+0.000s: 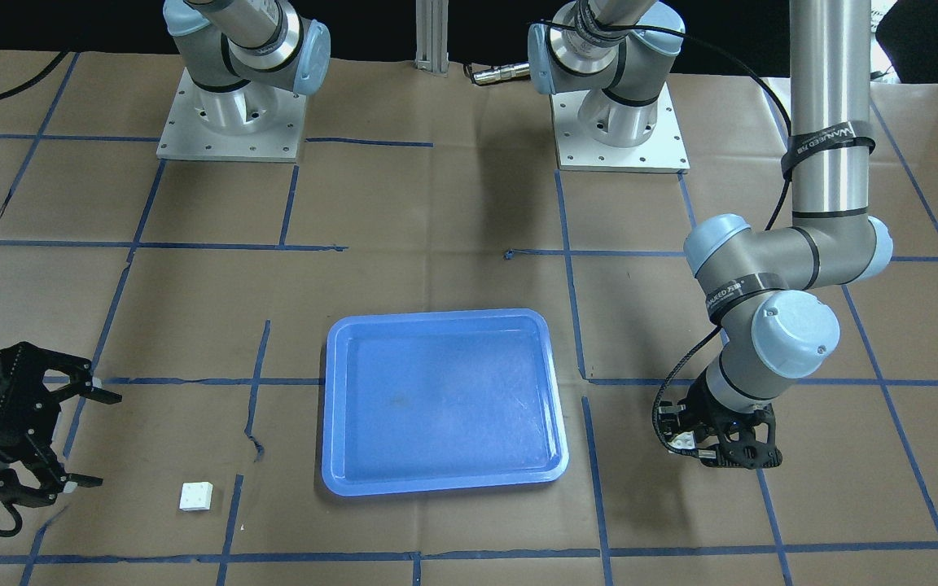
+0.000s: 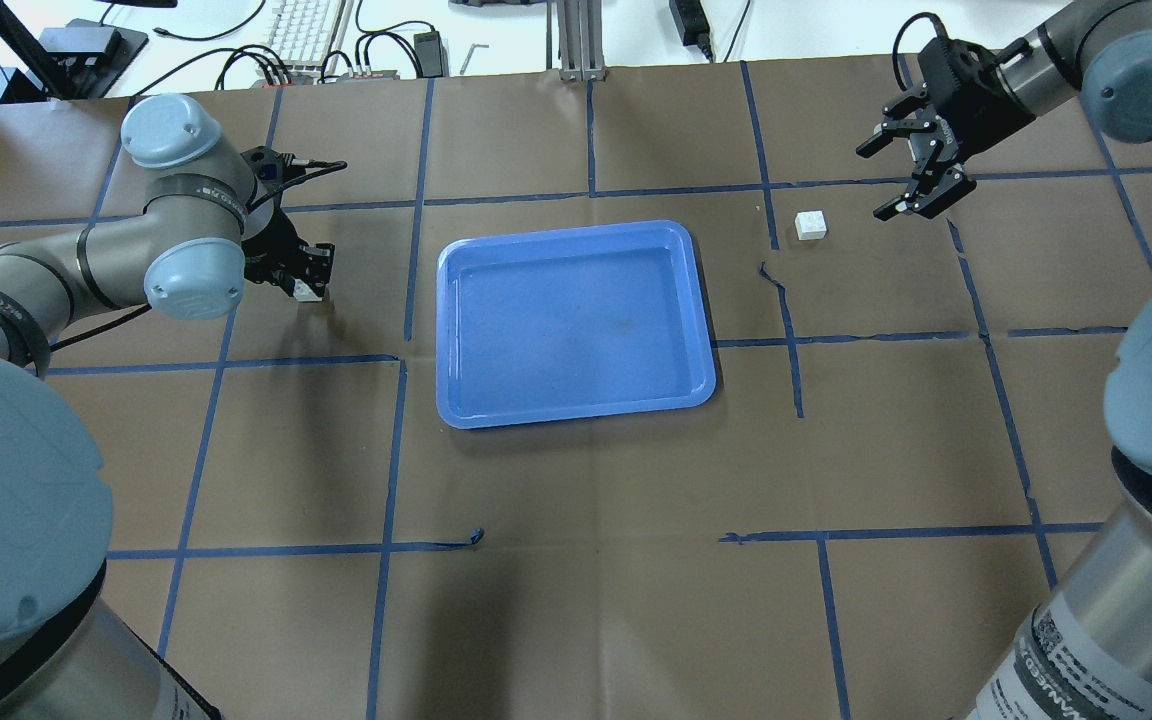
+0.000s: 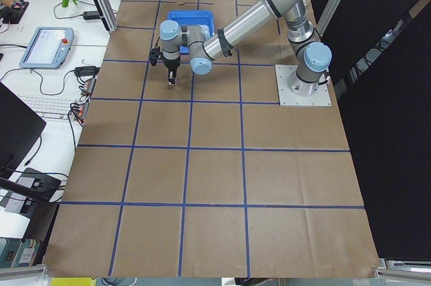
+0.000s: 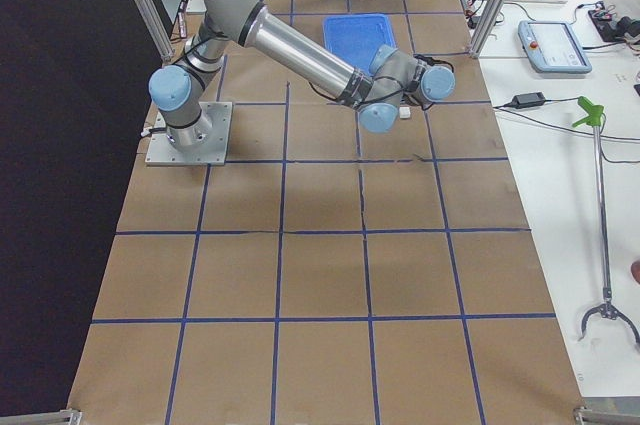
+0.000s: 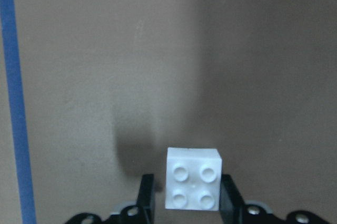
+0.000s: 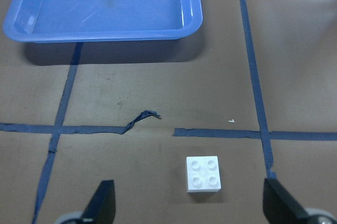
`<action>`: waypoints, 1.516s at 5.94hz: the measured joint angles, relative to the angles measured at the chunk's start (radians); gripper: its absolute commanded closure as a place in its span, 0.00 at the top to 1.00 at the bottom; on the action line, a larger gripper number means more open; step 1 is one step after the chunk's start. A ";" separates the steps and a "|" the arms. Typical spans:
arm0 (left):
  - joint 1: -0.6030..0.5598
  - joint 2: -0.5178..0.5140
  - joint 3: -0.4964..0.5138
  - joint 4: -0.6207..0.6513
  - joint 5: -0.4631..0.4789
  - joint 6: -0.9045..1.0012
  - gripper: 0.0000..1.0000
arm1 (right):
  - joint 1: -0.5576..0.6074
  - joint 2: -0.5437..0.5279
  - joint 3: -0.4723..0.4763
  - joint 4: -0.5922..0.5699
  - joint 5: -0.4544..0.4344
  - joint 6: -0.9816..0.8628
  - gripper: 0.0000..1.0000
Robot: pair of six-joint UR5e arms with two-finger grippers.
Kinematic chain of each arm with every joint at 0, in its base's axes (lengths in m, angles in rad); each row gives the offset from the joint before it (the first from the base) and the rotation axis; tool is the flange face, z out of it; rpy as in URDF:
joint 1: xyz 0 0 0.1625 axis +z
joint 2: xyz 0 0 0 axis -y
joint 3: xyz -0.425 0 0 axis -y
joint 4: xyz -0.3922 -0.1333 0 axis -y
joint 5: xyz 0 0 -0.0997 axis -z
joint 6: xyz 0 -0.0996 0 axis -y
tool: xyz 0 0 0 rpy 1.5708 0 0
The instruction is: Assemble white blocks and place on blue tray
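The blue tray [image 2: 576, 320] lies empty at the table's middle; it also shows in the front view [image 1: 444, 399]. One white block [image 5: 193, 186] sits studs-up between my left gripper's fingers [image 5: 227, 198]. My left gripper [image 2: 303, 280] is shut on it, low over the table left of the tray, and shows in the front view [image 1: 685, 439]. The other white block [image 2: 811, 225] lies on the paper right of the tray, also in the front view [image 1: 196, 496] and the right wrist view [image 6: 204, 173]. My right gripper [image 2: 878, 182] is open and empty beside it, a little apart.
Brown paper with a blue tape grid [image 2: 406, 360] covers the table. The two arm bases [image 1: 229, 122] stand at the robot's side. A keyboard and cables [image 2: 316, 40] lie beyond the far edge. A torn tape end [image 6: 142, 116] lies between the tray and the loose block.
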 measured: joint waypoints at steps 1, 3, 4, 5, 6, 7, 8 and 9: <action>-0.051 0.045 -0.001 -0.006 0.001 0.035 0.03 | -0.001 0.048 0.018 -0.048 0.043 -0.045 1.00; -0.251 0.098 -0.013 -0.028 0.005 0.268 0.03 | -0.001 0.127 0.024 -0.138 0.067 -0.109 1.00; -0.333 0.098 -0.018 -0.034 0.004 0.459 0.03 | -0.001 0.152 0.023 -0.173 0.068 -0.115 1.00; -0.379 0.092 -0.023 -0.034 0.000 0.678 0.04 | 0.002 0.163 0.023 -0.183 0.068 -0.114 1.00; -0.405 0.085 -0.028 -0.030 -0.004 0.896 0.05 | 0.005 0.166 0.023 -0.182 0.067 -0.110 1.00; -0.424 0.077 -0.031 -0.028 -0.006 1.051 0.05 | 0.008 0.164 0.022 -0.179 0.068 -0.106 0.99; -0.451 0.064 -0.033 -0.027 -0.005 1.117 0.05 | 0.011 0.162 0.022 -0.176 0.068 -0.105 0.89; -0.478 0.037 -0.033 -0.012 0.000 1.135 0.05 | 0.014 0.160 0.021 -0.174 0.079 -0.104 0.68</action>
